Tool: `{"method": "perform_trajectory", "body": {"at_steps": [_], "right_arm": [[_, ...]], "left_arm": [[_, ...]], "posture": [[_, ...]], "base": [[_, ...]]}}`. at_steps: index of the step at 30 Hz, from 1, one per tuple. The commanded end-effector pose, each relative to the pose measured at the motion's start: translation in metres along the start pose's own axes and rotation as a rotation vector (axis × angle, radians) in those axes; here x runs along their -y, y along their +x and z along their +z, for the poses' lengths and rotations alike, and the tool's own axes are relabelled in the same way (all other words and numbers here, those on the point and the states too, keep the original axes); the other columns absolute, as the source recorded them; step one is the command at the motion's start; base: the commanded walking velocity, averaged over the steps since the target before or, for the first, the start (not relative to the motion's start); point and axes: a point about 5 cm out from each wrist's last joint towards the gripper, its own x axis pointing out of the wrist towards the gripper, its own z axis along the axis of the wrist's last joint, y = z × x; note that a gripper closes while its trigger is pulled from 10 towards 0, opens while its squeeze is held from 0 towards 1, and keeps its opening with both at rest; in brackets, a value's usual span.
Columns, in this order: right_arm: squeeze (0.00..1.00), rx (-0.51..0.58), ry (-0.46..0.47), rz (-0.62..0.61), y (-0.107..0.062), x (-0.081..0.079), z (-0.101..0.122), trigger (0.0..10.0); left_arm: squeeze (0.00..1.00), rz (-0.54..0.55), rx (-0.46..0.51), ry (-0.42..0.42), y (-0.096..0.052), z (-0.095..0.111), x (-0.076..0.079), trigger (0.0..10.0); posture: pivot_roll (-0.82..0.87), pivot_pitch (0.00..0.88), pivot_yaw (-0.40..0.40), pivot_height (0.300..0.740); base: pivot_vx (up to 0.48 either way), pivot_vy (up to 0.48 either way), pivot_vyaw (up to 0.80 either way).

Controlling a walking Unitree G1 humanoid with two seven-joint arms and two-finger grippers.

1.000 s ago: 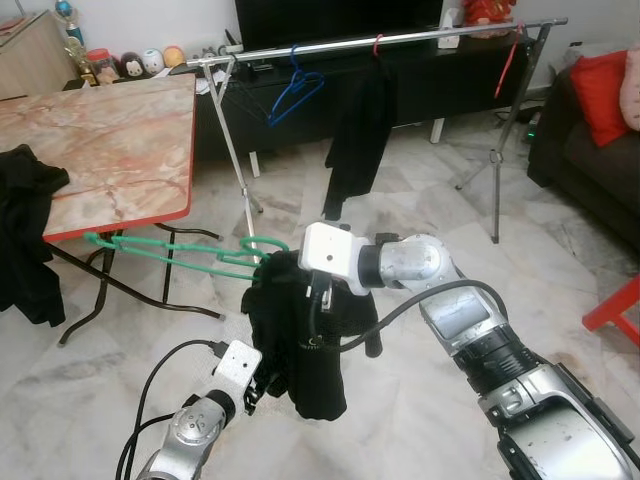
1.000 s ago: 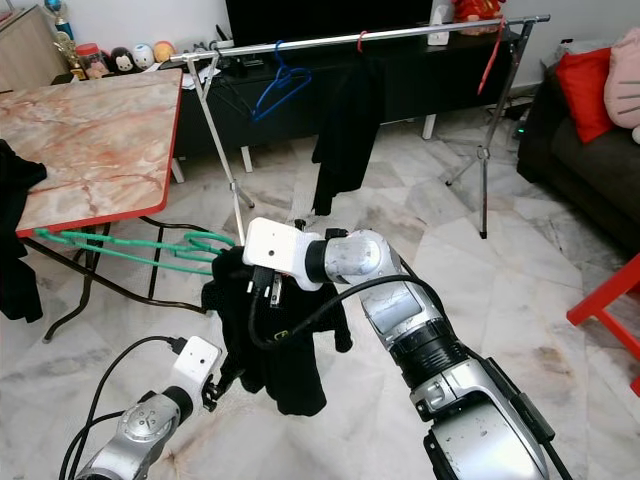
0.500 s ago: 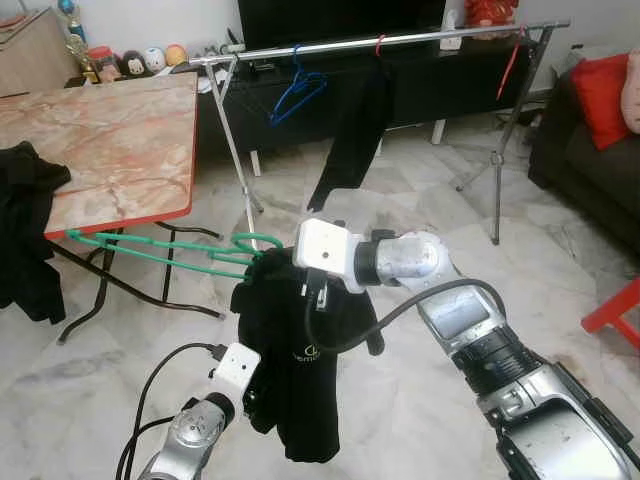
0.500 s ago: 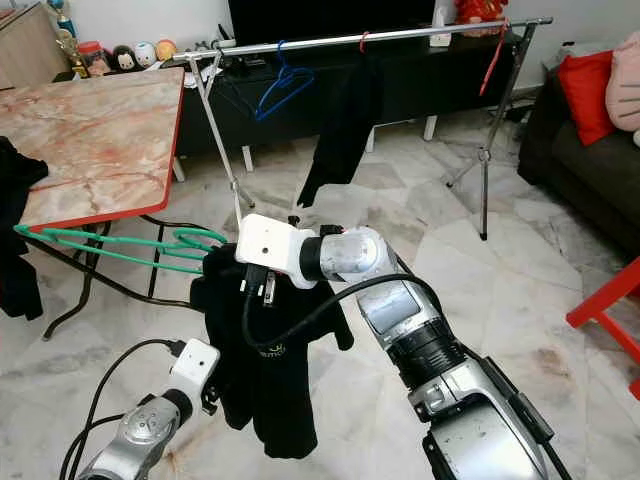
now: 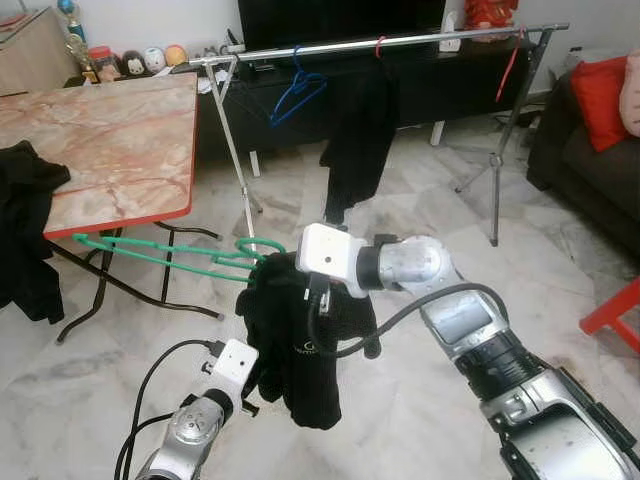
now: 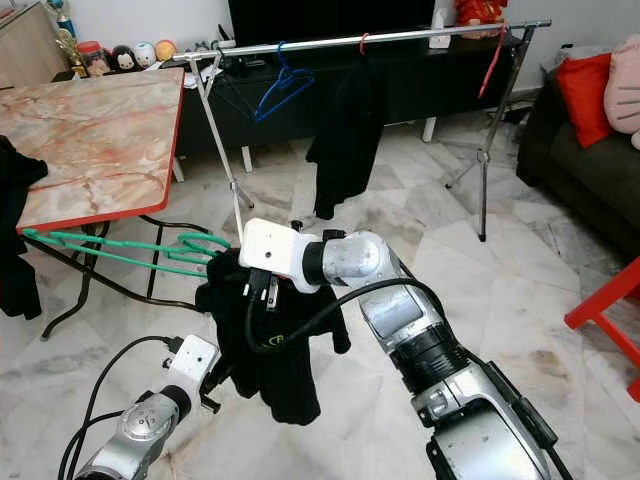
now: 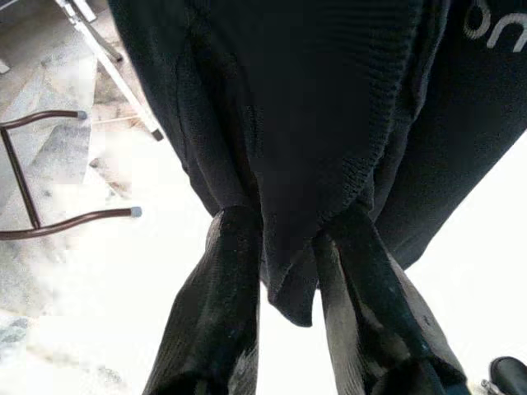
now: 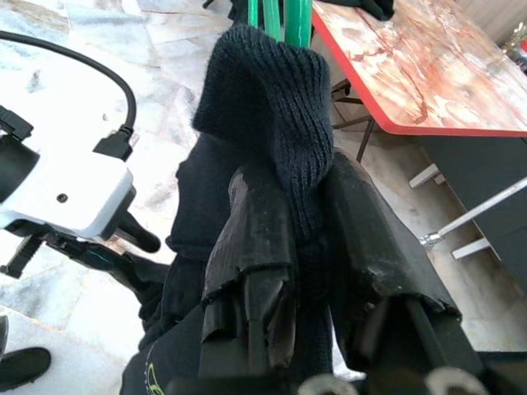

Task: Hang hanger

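The rail stands well ahead across the floor, so I judge I'm at the carry step, one black garment already hung. My right claw is clamped on the black garment draped over the green hangers near the table. My left claw is open around its hem; next I walk in and lift the hook over the rail.

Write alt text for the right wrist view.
The right gripper has its jaws shut on a black knit garment, which drapes over a green hanger. Beyond are the left arm's white wrist and a red-edged marble table.
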Motion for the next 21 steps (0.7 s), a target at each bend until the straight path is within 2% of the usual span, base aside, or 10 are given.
{"method": "perform_trajectory", "body": {"at_steps": [1,14,21], "right_arm": [[0.0,0.045,-0.037,-0.002,0.0,0.002,0.014,0.0],[0.0,0.058,-0.039,-0.015,0.0,0.005,0.019,0.0],[0.0,0.016,-0.043,-0.018,-0.007,0.006,0.008,0.0]], "left_arm": [[0.0,-0.003,-0.029,0.001,-0.002,-0.007,-0.001,0.0],[0.0,-0.018,-0.073,0.013,-0.002,-0.014,0.005,0.0],[0.0,0.045,-0.089,-0.008,-0.007,-0.019,-0.009,0.0]], "posture": [[-0.15,0.0,0.061,0.74],[-0.15,0.0,0.062,0.74],[-0.15,0.0,0.06,0.74]], "base": [[0.0,0.0,0.0],[0.0,0.0,0.0],[0.0,0.0,0.0]]}}
